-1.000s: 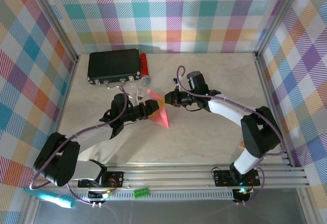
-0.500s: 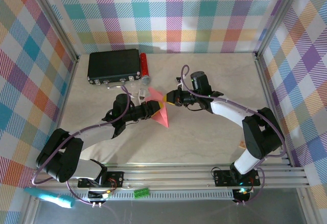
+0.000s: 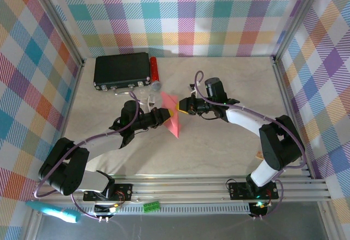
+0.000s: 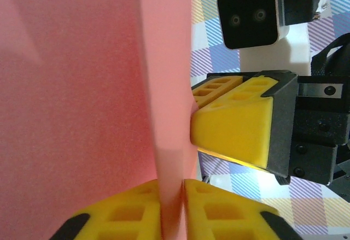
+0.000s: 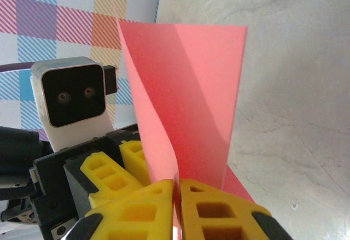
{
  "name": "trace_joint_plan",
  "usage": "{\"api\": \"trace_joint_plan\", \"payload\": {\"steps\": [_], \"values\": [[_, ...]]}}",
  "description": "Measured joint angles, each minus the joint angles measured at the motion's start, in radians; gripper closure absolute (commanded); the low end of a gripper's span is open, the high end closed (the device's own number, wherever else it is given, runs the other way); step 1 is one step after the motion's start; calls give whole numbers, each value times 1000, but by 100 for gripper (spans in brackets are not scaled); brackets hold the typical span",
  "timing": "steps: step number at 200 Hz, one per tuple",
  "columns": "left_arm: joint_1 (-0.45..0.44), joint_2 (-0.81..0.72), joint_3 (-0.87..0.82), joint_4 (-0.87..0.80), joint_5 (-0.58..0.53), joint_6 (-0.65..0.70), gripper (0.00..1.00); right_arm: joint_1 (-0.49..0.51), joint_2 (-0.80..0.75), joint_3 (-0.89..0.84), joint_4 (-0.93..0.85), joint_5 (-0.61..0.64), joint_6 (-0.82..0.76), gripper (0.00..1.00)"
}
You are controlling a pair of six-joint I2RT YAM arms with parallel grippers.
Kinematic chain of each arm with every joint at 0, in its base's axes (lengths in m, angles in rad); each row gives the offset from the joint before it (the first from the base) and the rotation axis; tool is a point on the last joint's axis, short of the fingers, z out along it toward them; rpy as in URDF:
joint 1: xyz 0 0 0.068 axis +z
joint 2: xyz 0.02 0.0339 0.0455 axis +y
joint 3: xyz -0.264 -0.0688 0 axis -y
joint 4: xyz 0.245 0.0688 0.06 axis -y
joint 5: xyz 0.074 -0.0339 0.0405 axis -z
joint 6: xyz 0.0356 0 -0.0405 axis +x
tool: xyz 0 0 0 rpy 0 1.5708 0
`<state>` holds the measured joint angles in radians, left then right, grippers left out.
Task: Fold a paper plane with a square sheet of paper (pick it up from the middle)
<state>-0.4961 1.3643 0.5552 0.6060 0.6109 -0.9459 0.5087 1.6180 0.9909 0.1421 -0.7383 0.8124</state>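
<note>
- From above, the pink-red paper (image 3: 171,118) sits over the middle of the counter (image 3: 219,152), caught between the two arms. It is partly folded into a narrow wedge, with the tip pointing toward the near edge. I cannot tell whether that tip touches the surface.
- The left hand (image 3: 162,116) meets it from the left and the right hand (image 3: 176,110) from the right, the two almost touching.
- Up close from the left wrist, that hand's yellow fingers (image 4: 150,193) are clenched on the paper, which stands edge-on between them. One yellow finger of the right hand presses the sheet's side just above.
- From the right wrist, that hand's fingers are pinched tight on a folded corner. Two flaps rise from it in a V, and the left hand's fingers sit just beside.
- At the far left of the counter lies a black box (image 3: 121,69), with a small red cylinder (image 3: 155,70) at its right end.
</note>
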Motion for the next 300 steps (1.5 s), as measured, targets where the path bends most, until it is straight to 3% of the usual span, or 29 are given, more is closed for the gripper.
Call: {"api": "trace_joint_plan", "payload": {"steps": [24,54,87,107,151,187,244,300], "values": [[0,0,0,-2,-4,8,89,-6,-4,-6,-1,2,2,75],[0,-11,6,-48,-21,45,89,-19,-30,-10,-37,27,-13,57],[0,-41,75,-233,-73,138,89,-39,-100,-10,-124,122,-58,46],[0,-50,169,-432,-146,242,88,-50,-145,-10,-186,203,-88,43],[-17,-27,430,-919,-449,499,89,-66,-224,-19,-319,396,-151,41],[-92,102,594,-1172,-744,635,90,-82,-291,-60,-388,534,-170,40],[-239,402,739,-1375,-1181,724,91,-156,-342,-134,-447,645,-140,40],[-340,624,827,-1416,-1394,756,91,-208,-360,-174,-469,660,-114,40]]}}
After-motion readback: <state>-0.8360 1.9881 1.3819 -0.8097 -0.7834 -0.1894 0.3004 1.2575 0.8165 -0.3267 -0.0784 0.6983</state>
